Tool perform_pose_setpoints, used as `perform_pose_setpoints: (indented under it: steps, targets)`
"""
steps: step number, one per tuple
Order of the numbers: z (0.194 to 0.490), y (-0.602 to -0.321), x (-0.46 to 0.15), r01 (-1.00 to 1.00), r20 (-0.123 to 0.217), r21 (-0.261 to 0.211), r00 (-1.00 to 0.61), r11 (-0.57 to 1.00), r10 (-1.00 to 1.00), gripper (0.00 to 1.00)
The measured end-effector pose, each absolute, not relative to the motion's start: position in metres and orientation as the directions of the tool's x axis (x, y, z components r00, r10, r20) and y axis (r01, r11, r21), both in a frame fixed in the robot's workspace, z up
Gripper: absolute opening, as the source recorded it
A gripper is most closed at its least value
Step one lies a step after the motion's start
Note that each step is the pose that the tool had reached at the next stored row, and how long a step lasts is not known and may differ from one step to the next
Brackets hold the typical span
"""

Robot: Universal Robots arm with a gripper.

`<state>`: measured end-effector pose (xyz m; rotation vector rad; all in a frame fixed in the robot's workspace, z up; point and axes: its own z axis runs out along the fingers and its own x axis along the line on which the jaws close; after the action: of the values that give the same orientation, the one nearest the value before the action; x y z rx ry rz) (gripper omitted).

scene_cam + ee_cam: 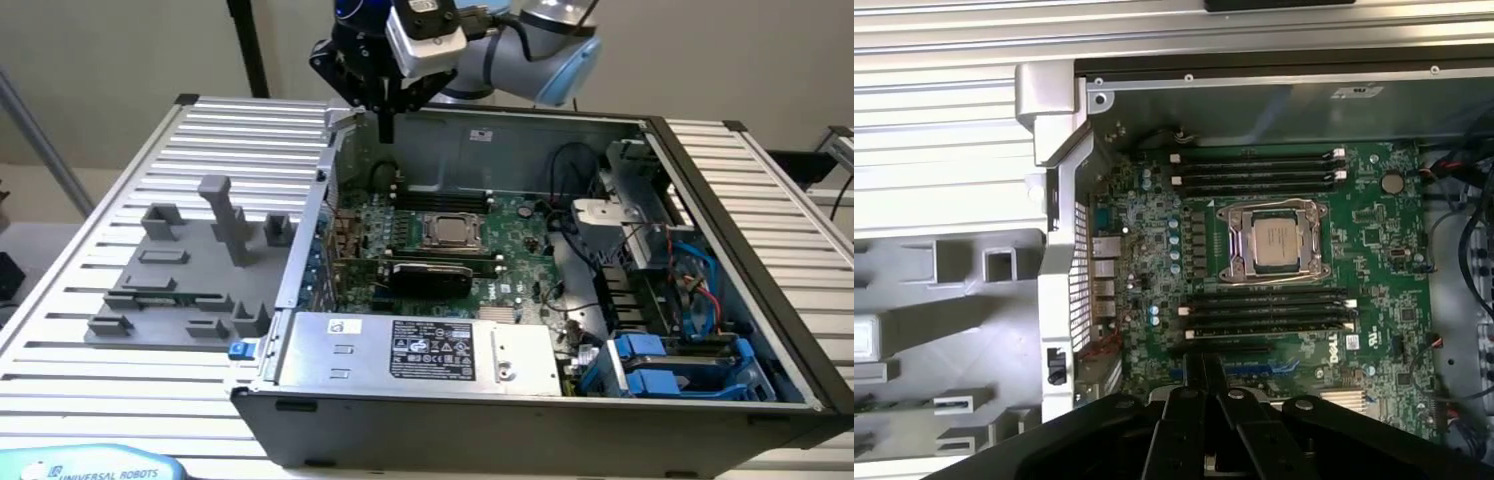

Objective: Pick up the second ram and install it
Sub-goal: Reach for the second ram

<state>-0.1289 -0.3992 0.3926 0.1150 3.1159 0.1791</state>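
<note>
The gripper (387,133) hung above the computer case (534,425), over the back corner on the exterior view's left. Its 2 dark fingers (1194,400) pointed down toward the case wall. The jaws were pressed together, and nothing could be seen between them.

The second ram (171,297) was outside the case, on the exterior view's left. It lay flat as a thin dark green strip in a slot of the gray holder (134,325), well apart from the gripper. The holder sat on the ribbed metal table (787,190), just beside the case, with 1 tall gray post standing upright on it.

The case lay on the table with its side open, showing the green motherboard (521,228) on its floor. The processor (454,232) sat in its metal socket near the middle of the board. In the wrist view the processor (1274,245) had 1 bank of long black memory slots (1254,167) on the side nearer the case's back wall and another bank (1269,312) on the opposite side. Whether any slot held a stick could not be told.

The silver power supply (414,350), with a label on top, filled the front part of the case. Blue drive brackets (661,365) sat in the case's front corner on the exterior view's right.
</note>
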Motion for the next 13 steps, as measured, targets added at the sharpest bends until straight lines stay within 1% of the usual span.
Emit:
perform_pose_setpoints:
  steps: [6, 13]
  targets:
    - [0.393, -0.401, -0.156, 0.072, -0.015, 0.106, -0.997, 0.992, 0.074, 0.11]
    - [0.393, -0.402, -0.188, 0.072, -0.017, 0.083, -0.997, 0.994, 0.074, 0.11]
